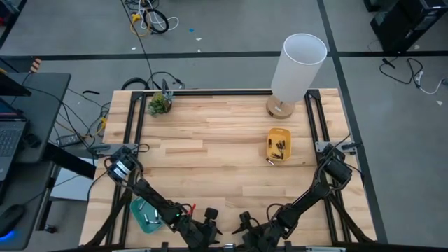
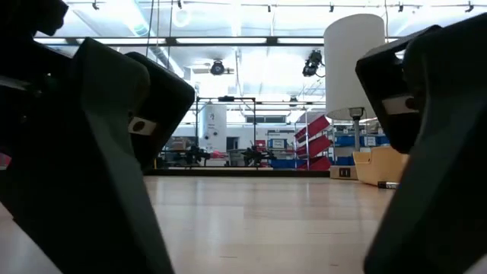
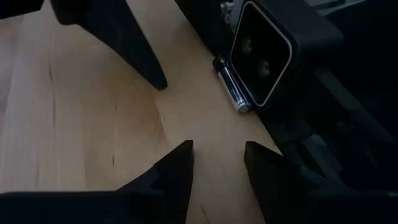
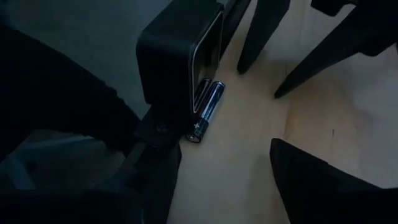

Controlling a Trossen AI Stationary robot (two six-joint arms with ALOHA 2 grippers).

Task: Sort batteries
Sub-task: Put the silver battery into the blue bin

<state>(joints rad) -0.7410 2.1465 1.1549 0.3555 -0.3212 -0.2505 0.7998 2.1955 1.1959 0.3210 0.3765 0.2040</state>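
Both arms are folded low at the near edge of the wooden worktop (image 1: 210, 140), their elbows out toward the corners and their heads drawn in toward the middle, almost facing each other. The left gripper (image 1: 208, 222) sits just left of centre, the right gripper (image 1: 246, 225) just right of it, the two near each other but apart.

Seen from the left wrist, the left jaws (image 3: 217, 162) stand open over bare wood with nothing between them. From the right wrist, the right jaws can be seen standing open over bare wood too.

One battery (image 3: 231, 84) lies flat on the worktop at the near edge, right against a small dark camera block (image 3: 264, 53); the right wrist view shows it (image 4: 205, 112) too, dark blue with a silvery end.

Further back on the right, a yellow tray (image 1: 278, 146) holds several dark batteries (image 1: 279, 149), and one more battery (image 1: 269, 162) lies just outside its near corner. A teal tray (image 1: 147, 215) sits under the left arm. A white lamp (image 1: 297, 66) and a small plant (image 1: 159, 103) stand along the far edge.
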